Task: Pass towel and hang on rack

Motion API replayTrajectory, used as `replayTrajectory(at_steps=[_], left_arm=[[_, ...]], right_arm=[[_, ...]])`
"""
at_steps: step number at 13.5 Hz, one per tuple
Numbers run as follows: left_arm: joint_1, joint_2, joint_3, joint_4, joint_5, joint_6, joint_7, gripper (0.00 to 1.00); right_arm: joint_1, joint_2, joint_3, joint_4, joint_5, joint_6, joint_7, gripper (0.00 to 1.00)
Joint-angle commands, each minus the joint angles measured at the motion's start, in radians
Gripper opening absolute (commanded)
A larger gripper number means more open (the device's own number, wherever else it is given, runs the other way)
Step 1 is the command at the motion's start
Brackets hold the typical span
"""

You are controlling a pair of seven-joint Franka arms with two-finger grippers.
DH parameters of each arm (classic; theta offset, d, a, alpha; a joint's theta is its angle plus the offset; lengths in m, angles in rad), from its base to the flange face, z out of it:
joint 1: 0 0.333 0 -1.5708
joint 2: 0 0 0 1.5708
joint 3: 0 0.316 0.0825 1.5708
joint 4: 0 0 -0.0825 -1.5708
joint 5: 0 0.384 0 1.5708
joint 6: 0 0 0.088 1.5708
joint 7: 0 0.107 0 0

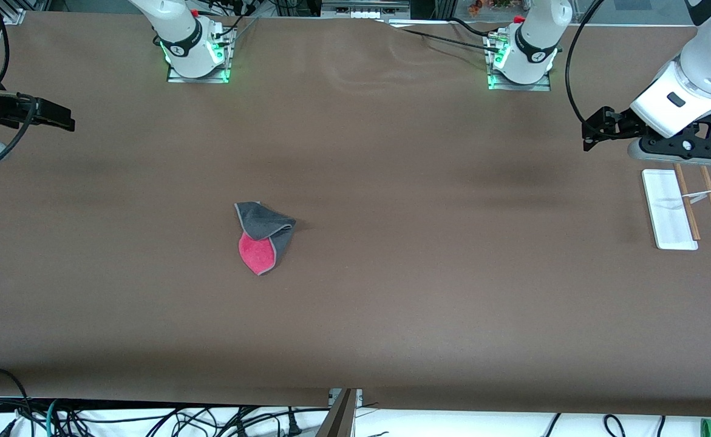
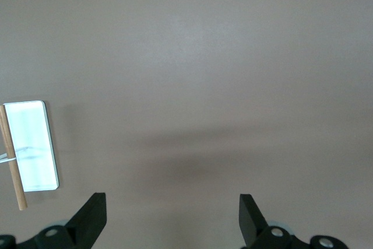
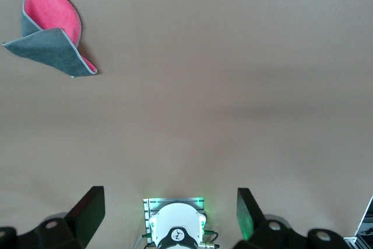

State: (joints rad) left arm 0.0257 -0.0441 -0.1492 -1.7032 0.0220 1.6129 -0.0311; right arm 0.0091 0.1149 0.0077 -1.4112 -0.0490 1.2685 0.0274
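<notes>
Left gripper (image 2: 172,225), jaws spread, empty, views white-based wooden-rod rack (image 2: 36,145); right gripper (image 3: 169,220), likewise spread, views folded grey-and-red towel (image 3: 53,33).

Left gripper (image 1: 587,135): raised at the left arm's table end — jaws wide, empty.
Right gripper (image 1: 67,118): raised at the right arm's end — jaws wide, empty.

table (image 1: 391,303): brown cover, evenly lit | cables (image 1: 149,419): tangled along its near edge
</notes>
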Motion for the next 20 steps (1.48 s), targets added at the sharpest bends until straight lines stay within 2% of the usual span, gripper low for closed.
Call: replayTrajectory(at_steps=[1, 14, 20], left_arm=[[0.005, 0.010, -0.009, 0.030, -0.004, -0.022, -0.006, 1.00], [0.005, 0.009, -0.007, 0.030, -0.004, -0.024, -0.004, 1.00], [0.005, 0.009, -0.006, 0.030, -0.004, -0.024, -0.004, 1.00]], right_arm=[[-0.011, -0.007, 0.014, -0.008, 0.006, 0.011, -0.003, 1.00], [-0.006, 0.002, 0.015, 0.001, 0.011, 0.012, -0.004, 1.00], [0.026, 0.058, 0.017, -0.006, 0.017, 0.011, -0.003, 1.00]])
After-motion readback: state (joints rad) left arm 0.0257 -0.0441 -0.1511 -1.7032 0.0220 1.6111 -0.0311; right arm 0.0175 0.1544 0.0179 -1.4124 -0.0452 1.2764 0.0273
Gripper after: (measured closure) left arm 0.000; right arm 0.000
